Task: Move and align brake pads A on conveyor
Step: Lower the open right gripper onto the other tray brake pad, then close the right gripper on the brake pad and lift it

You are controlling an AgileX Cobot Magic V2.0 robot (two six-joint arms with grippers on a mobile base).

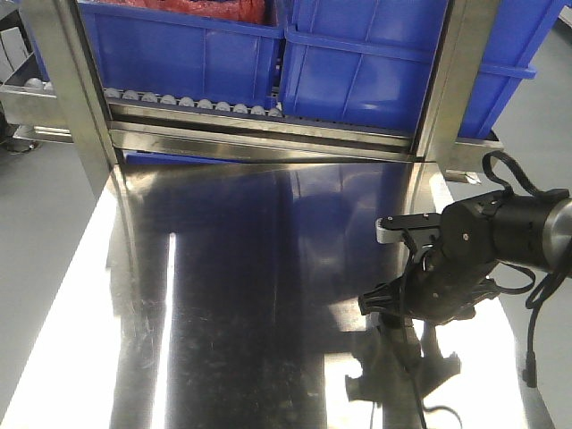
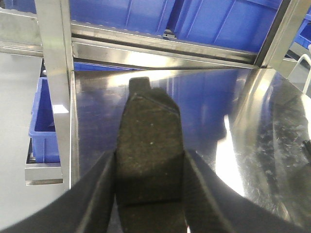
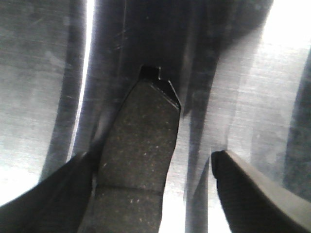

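In the left wrist view my left gripper (image 2: 149,156) is shut on a dark-grey brake pad (image 2: 148,121). Both fingers press its sides, and its end tab points toward the rack above the shiny steel table (image 2: 252,145). In the right wrist view my right gripper (image 3: 151,156) is open around a second brake pad (image 3: 141,131). The pad lies against the left finger (image 3: 73,184), with a bright gap to the right finger (image 3: 243,179). In the front view the right gripper (image 1: 391,306) is low over the steel table's right side. The conveyor is in view.
A roller rack with blue bins (image 1: 375,63) stands across the far edge of the steel table (image 1: 223,295), between steel posts (image 1: 67,80). Another blue bin (image 2: 43,121) sits lower, off the table's left side.
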